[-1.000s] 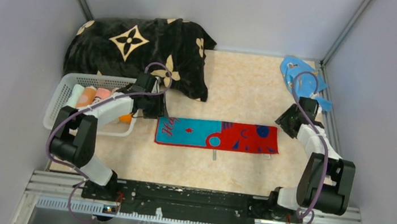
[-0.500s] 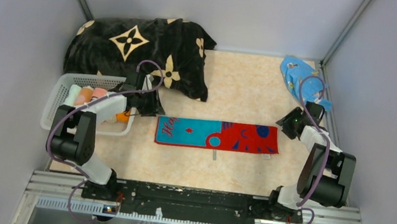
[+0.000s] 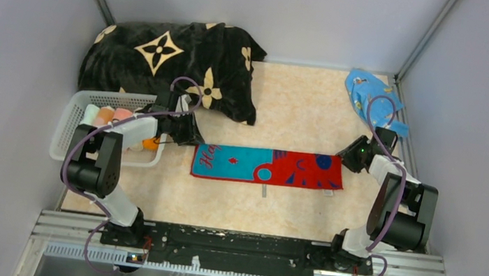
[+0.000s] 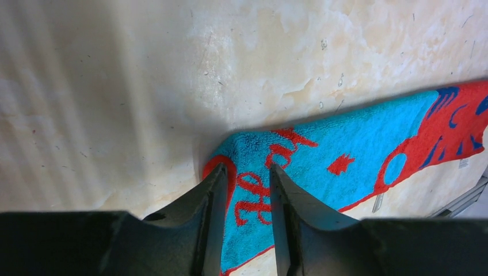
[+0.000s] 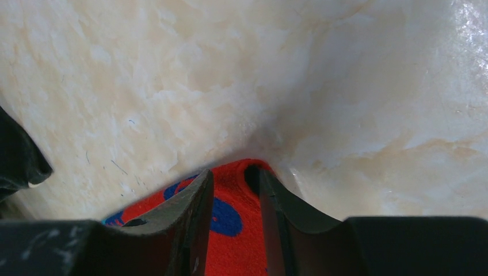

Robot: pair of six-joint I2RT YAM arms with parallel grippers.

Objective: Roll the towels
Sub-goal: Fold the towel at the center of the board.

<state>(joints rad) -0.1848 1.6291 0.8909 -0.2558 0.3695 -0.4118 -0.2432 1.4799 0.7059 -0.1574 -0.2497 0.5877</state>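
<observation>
A red-and-teal printed towel (image 3: pixel 266 166) lies flat as a long strip mid-table. My left gripper (image 3: pixel 190 138) is down on its far left corner. In the left wrist view the left gripper (image 4: pixel 246 171) straddles the teal end (image 4: pixel 357 138), jaws partly apart with flat cloth showing in the gap. My right gripper (image 3: pixel 349 157) is down on the far right corner. The right wrist view has the right gripper (image 5: pixel 235 175) astride the red end (image 5: pixel 233 192), whose corner humps up at the tips. Several rolled towels (image 3: pixel 109 118) sit in a basket.
The white basket (image 3: pixel 66 134) stands at the left, close to my left arm, with an orange roll (image 3: pixel 151 144) at its near right corner. A large black flowered blanket (image 3: pixel 166 65) is heaped at the back left. A blue cloth (image 3: pixel 367 93) lies at the back right.
Both grippers have come in and down onto the towel's far corners, and both pairs of jaws have narrowed. The towel has not shifted.
</observation>
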